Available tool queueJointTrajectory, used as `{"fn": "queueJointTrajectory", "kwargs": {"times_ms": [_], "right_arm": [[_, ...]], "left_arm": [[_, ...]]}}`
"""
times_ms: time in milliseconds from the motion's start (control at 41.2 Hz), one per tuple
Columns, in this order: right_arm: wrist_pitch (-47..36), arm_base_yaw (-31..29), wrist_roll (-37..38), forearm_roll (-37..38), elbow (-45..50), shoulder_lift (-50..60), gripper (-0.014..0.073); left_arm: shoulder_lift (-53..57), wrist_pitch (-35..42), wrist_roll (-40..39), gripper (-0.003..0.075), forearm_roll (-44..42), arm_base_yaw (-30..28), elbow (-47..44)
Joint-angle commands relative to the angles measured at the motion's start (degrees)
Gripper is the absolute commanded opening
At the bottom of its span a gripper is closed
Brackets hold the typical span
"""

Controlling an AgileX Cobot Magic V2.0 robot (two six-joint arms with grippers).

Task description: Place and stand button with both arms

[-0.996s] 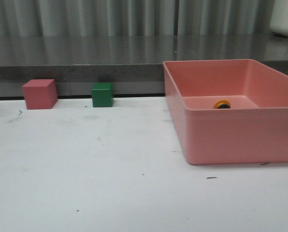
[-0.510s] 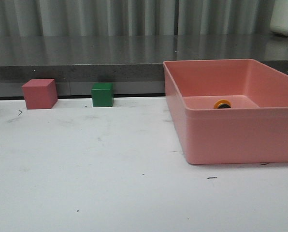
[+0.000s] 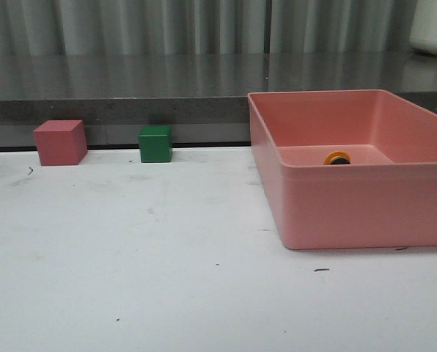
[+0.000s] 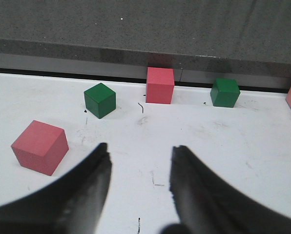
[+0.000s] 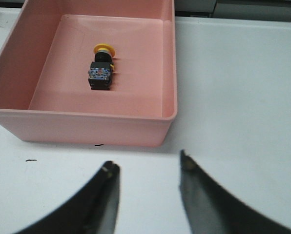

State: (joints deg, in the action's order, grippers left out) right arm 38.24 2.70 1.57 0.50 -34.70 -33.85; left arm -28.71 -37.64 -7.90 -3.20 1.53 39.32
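The right gripper point(image 5: 146, 195) hangs above the bare table with its jaws partly open and nothing between them. Ahead of it, the button point(image 5: 101, 70) lies on its side on the floor of the pink bin point(image 5: 169, 63). The left gripper point(image 4: 138, 185) is also partly open and empty, with red and green cubes beyond it. The task looks unstarted. Next, the right gripper likely must reach forward over the bin wall and down onto the button.

Yellow-capped black-and-blue button point(image 5: 101, 69); pink bin point(image 5: 169, 73); white table point(image 3: 167, 257).
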Motion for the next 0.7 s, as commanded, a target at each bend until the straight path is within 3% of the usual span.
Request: {"fn": "queueJointTrajectory", "kwargs": {"times_ms": [0,73,291,680], "right_arm": [[-3.37,-0.48,-0.29,0.72,-2.04,-0.42,0.0603],[-2.62,-0.48,-0.29,0.72,-2.04,-0.42,0.0665],[0.65,0.36,-0.29,-2.22,-3.91,-2.62,0.0664],[8.32,10.04,-0.44,-2.27,-16.91,-19.61,0.0664]], "left_arm": [[-0.64,4.48,-0.27,0.0547,-0.17,-0.02,1.47],[-0.64,4.03,-0.27,0.0552,-0.17,0.1,1.47],[-0.64,4.01,2.82,0.0511,1.69,5.14,1.68],[-0.64,1.59,4.89,0.0511,5.47,17.78,1.68]]}}
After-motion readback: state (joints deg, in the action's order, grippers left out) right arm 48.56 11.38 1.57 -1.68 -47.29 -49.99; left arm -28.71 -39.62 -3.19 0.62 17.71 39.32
